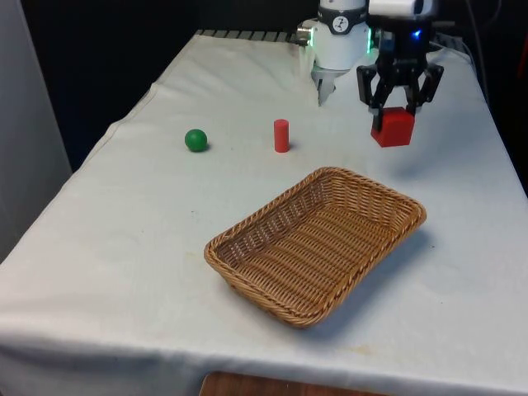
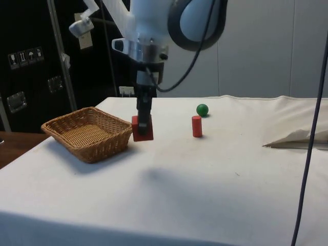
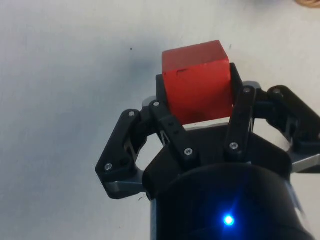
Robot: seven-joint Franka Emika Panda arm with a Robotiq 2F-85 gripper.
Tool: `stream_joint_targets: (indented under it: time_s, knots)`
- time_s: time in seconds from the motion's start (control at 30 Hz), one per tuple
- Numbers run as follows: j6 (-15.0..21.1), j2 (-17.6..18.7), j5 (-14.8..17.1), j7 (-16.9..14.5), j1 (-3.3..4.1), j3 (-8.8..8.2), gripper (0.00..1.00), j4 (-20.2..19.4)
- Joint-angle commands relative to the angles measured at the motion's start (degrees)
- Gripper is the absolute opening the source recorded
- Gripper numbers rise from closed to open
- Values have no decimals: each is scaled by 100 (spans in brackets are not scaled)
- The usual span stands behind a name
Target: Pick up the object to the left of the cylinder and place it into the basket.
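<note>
The wicker basket (image 1: 318, 243) sits nearest the table's front edge, about midway across, lying at an angle to that edge with nothing inside it. In the side view the basket (image 2: 88, 133) rests close to the table's edge on that picture's left.

Farther back, toward the middle of the table (image 1: 99, 272), stand 2 small things on the white cloth: a green ball (image 1: 195, 139) toward the front view's left, and a red cylinder (image 1: 281, 135) upright just to the ball's right, the 2 apart and not touching. In the side view the cylinder (image 2: 197, 126) stands nearer the camera than the ball (image 2: 202, 109).

Beyond the basket's far corner, toward the front view's right edge of the table, the black gripper (image 1: 398, 106) hangs with a red cube (image 1: 393, 127) between its fingers. The jaws are clamped on the cube's 2 opposite sides; the wrist view shows the cube (image 3: 198, 80) pressed between the fingers (image 3: 172, 131) over bare cloth. In the side view the gripper (image 2: 144, 119) holds the cube (image 2: 142, 128) just beside the basket's rim, and the cube is lifted well above the cloth.
</note>
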Motion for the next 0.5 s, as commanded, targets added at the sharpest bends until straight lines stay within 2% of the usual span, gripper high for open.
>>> stream_joint_targets:
  time_s: [0.0,0.17,0.47]
  knots:
    - [-29,-6,0,-17,0,-17,1,34]
    - [-258,-52,-23,-74,-17,-109,1,241]
    - [-424,-11,0,-149,-40,-201,1,539]
